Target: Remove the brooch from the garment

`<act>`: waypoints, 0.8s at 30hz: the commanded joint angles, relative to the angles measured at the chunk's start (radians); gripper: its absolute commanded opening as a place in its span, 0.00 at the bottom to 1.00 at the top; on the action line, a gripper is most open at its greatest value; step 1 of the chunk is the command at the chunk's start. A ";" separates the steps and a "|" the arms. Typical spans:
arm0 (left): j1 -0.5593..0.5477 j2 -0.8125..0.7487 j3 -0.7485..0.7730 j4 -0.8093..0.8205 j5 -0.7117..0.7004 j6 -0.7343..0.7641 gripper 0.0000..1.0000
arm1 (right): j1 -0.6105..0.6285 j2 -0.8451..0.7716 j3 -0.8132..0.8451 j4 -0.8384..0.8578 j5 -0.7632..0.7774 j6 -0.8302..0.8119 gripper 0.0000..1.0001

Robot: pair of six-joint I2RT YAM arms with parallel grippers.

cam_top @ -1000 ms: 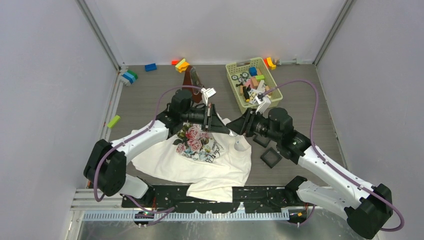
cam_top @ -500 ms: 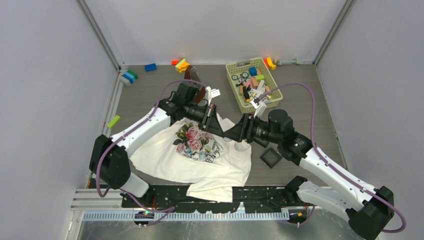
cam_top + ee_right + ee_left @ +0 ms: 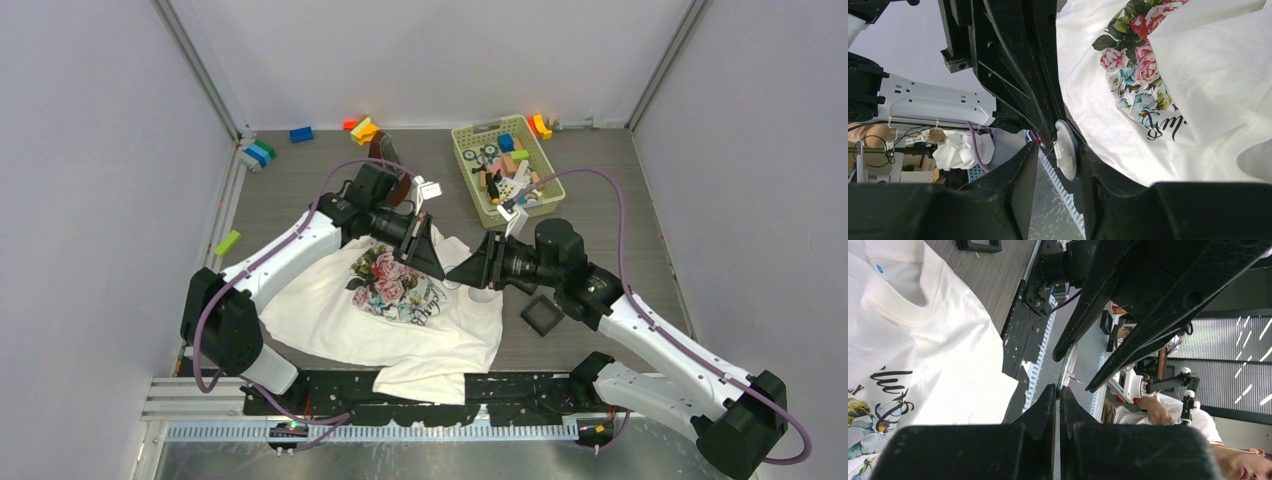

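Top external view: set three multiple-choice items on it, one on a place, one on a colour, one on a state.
1. Where is the yellow-green basket?
A) at the far side, right of centre
B) on top of the shirt
C) at the near-left corner

2. What colour are the printed flowers on the T-shirt?
A) blue
B) pink
C) orange

3. How is the yellow-green basket?
A) empty
B) overturned
C) upright, holding small toys

Key: 1 A, it sits far back and right of centre. 2 B, pink roses show on the shirt's front. 3 C, its rim faces up and coloured pieces fill it.
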 commanded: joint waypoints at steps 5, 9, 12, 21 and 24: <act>0.004 -0.032 0.042 -0.018 0.023 0.043 0.00 | 0.005 0.035 0.050 0.037 -0.036 0.018 0.36; 0.004 -0.031 0.046 -0.032 0.022 0.054 0.00 | 0.005 0.056 0.058 0.026 -0.037 0.009 0.39; 0.005 -0.029 0.058 -0.060 0.015 0.073 0.00 | 0.005 0.066 0.071 0.007 -0.029 -0.004 0.38; 0.005 -0.022 0.083 -0.112 0.008 0.111 0.00 | 0.005 0.048 0.070 -0.030 -0.026 -0.034 0.26; 0.006 -0.023 0.083 -0.109 0.008 0.108 0.00 | 0.005 0.048 0.068 -0.025 -0.035 -0.035 0.24</act>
